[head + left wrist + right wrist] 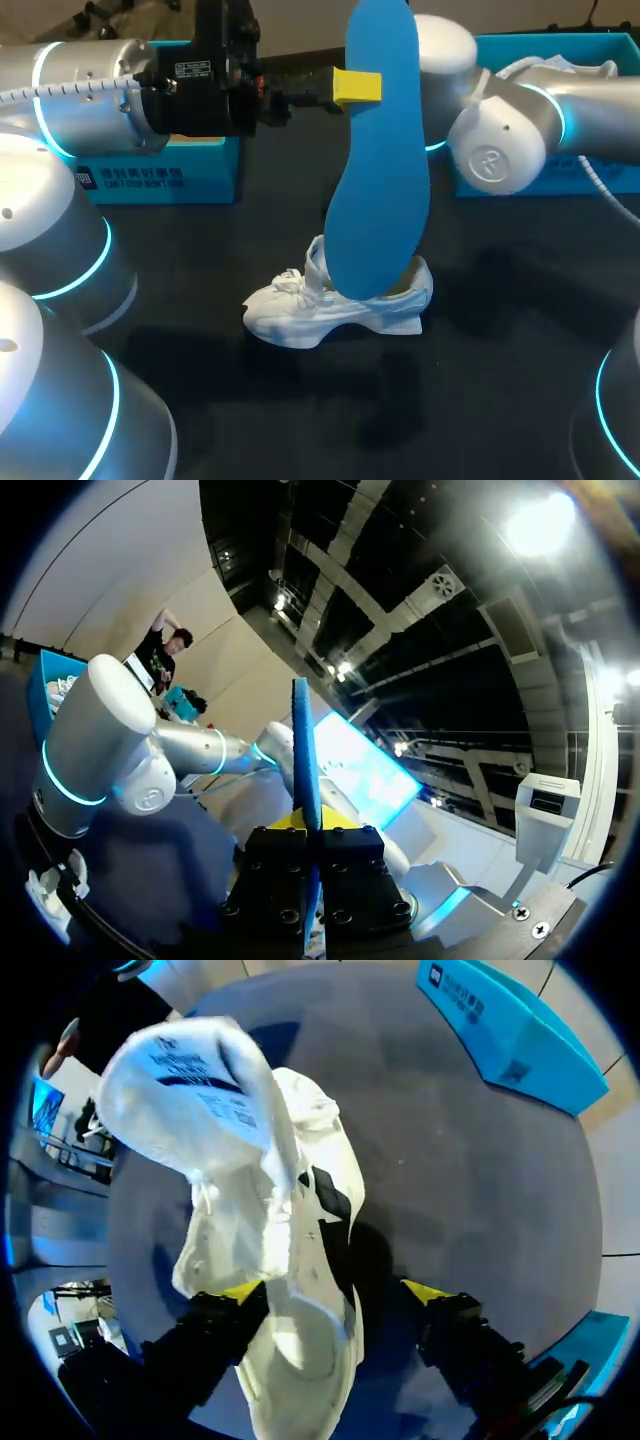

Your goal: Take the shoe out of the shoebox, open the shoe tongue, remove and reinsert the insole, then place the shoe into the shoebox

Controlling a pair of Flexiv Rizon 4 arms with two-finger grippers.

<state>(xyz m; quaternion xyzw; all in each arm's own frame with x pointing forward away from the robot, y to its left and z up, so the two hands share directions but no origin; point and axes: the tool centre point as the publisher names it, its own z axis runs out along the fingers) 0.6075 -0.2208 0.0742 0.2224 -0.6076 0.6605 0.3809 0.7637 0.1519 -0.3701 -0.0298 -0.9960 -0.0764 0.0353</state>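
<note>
Blue foam insole [378,150] noted in the head view, held upright above the middle of the table [200,260], its lower end high above the white shoe [335,300], which stands on its sole there. The left gripper [360,87] grips the insole near its upper end. A blue shoebox [160,175] sits at the table's far left corner, a second blue box [540,45] at the far right corner. The right arm [500,150] comes in over the far right; its gripper is hidden behind the insole. Left wrist view: the insole [305,750] is seen edge-on, clamped between the fingers of the left gripper [310,825]. Right wrist view: the shoe [290,1260] lies between the spread fingers of the right gripper [332,1295], one finger against its side (the other stands clear). The tongue [190,1070] is lifted.
</note>
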